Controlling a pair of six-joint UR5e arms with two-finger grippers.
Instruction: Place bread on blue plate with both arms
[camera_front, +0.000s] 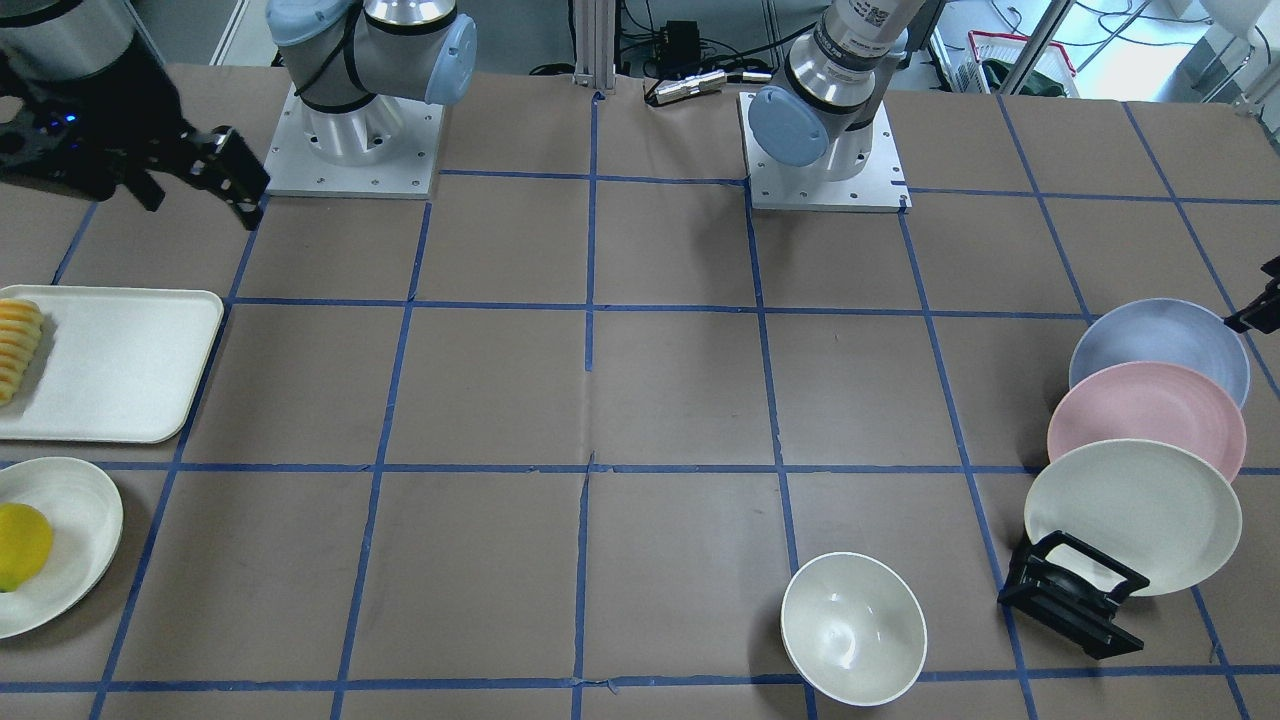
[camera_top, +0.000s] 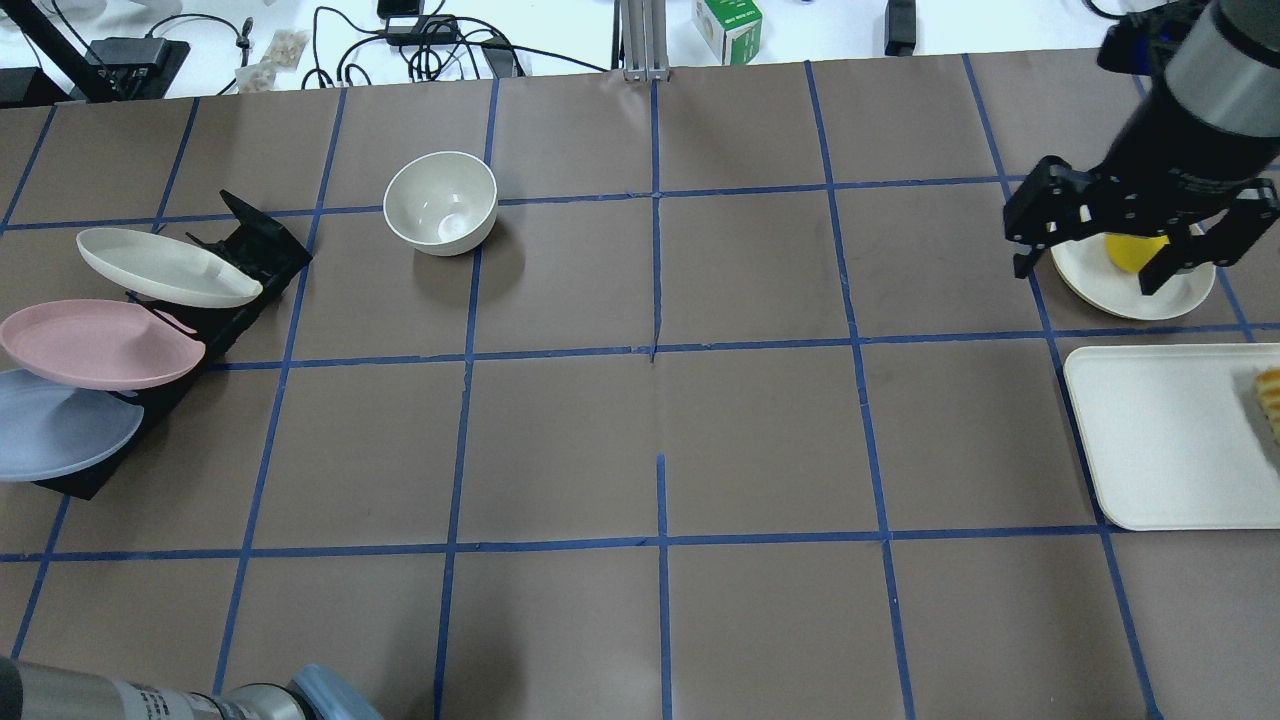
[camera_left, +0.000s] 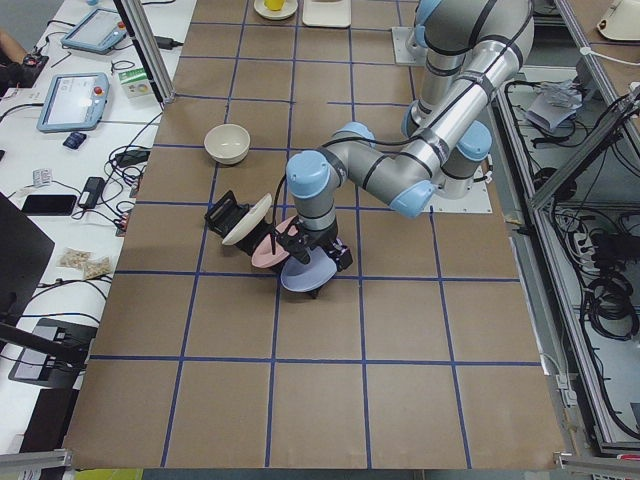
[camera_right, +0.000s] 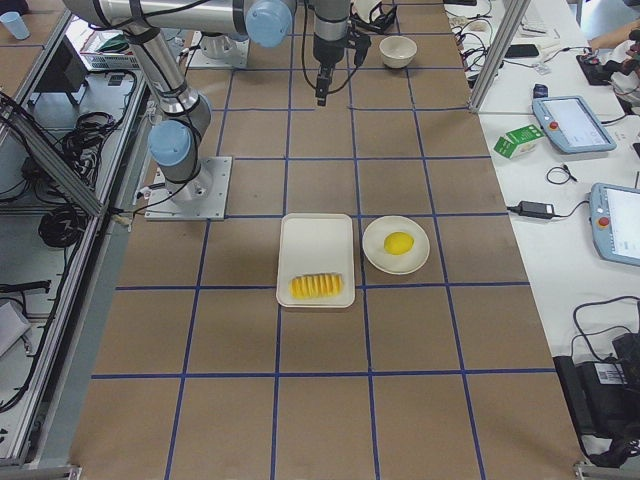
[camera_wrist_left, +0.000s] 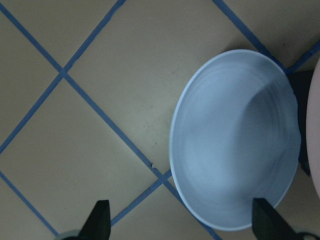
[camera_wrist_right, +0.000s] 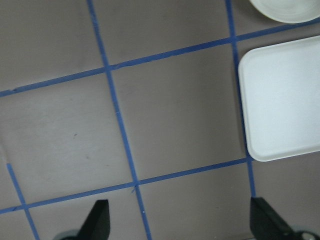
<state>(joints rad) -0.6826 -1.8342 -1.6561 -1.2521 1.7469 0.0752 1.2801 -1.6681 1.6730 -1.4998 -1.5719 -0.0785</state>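
Observation:
The bread (camera_front: 18, 345) is a ribbed yellow-orange loaf lying on a white tray (camera_front: 120, 360); it also shows in the overhead view (camera_top: 1270, 400) and the right side view (camera_right: 318, 287). The blue plate (camera_top: 60, 425) leans in a black rack (camera_top: 200, 330) behind the pink plate. My left gripper (camera_wrist_left: 180, 222) is open and empty, close over the blue plate (camera_wrist_left: 235, 145), its fingers less far apart than the plate is wide. My right gripper (camera_top: 1115, 255) is open and empty, held high above the table away from the lemon dish and the bread.
The rack also holds a pink plate (camera_front: 1145, 415) and a cream plate (camera_front: 1130, 515). A cream bowl (camera_front: 853, 627) stands nearby. A round yellow fruit (camera_front: 22, 545) sits on a cream dish (camera_front: 85, 520) beside the tray.

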